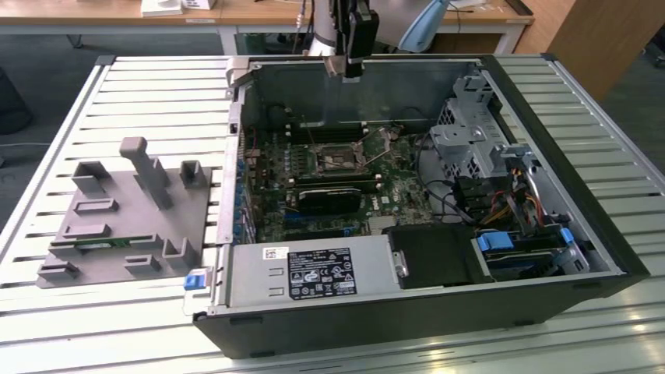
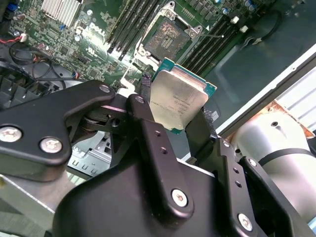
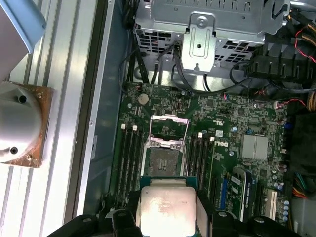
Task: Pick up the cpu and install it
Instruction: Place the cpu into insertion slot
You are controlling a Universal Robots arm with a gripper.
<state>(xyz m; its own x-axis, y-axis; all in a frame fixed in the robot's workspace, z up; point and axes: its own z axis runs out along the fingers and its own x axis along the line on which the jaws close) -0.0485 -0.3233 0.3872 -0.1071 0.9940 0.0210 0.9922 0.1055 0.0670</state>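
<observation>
Slatted metal desk (image 1: 135,86) carries an open case (image 1: 597,249) lying on its side, with a grey fixture (image 1: 124,222) beside it on the exterior view's left. My gripper (image 1: 350,68) hangs over the case's far wall, pinching the cpu (image 2: 178,96) by two opposite edges. The cpu is held in the air above the motherboard (image 3: 237,133), near the open socket (image 3: 167,160) but apart from it. Its metal top faces both wrist cameras. It is square, so no long axis; its edges run roughly parallel to the socket's. Memory slots (image 3: 129,158) flank the socket. A drive cage (image 3: 207,24) and cables lie beyond it.

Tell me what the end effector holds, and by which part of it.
The end effector holds the cpu by two opposite edges; its metal top is bare.
</observation>
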